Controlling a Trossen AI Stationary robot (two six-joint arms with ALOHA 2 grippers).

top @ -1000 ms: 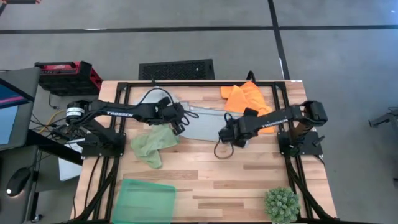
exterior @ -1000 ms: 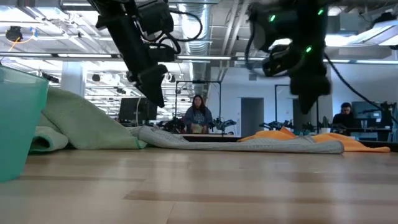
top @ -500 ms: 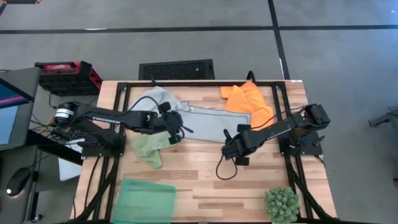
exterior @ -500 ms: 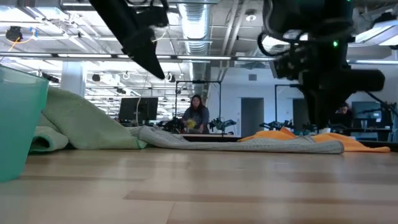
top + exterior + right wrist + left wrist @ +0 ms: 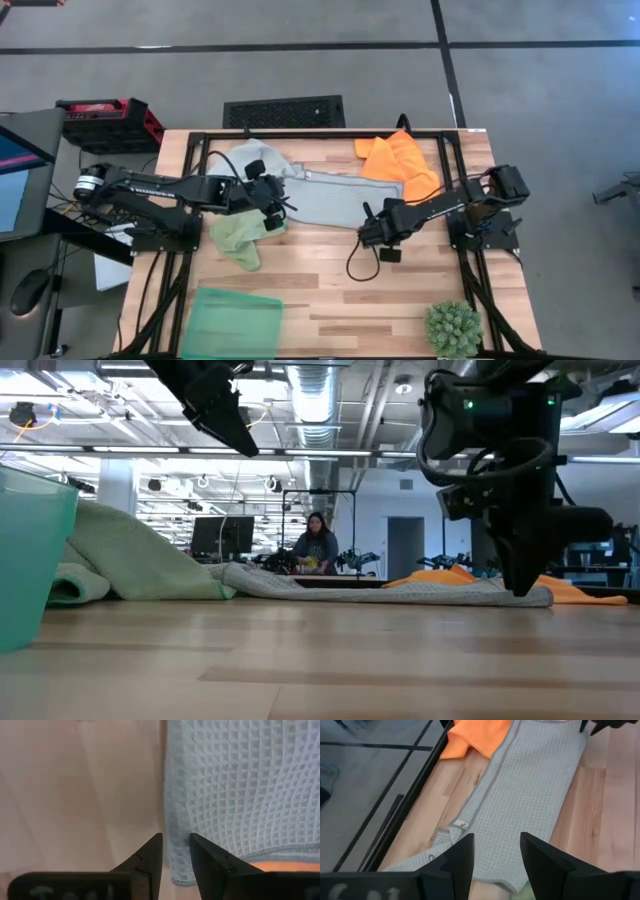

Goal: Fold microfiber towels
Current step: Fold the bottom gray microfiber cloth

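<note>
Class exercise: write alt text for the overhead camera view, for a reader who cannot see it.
Two dark robot arms reach inward over a wooden table, the left gripper and right gripper at opposite ends of a spread pale grey towel. An orange towel and a green towel lie crumpled nearby.

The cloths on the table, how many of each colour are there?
Grey-blue towels: 2, though where one ends and the other begins is hard to tell
Orange towel: 1
Light green towel: 1
Total: 4
</note>
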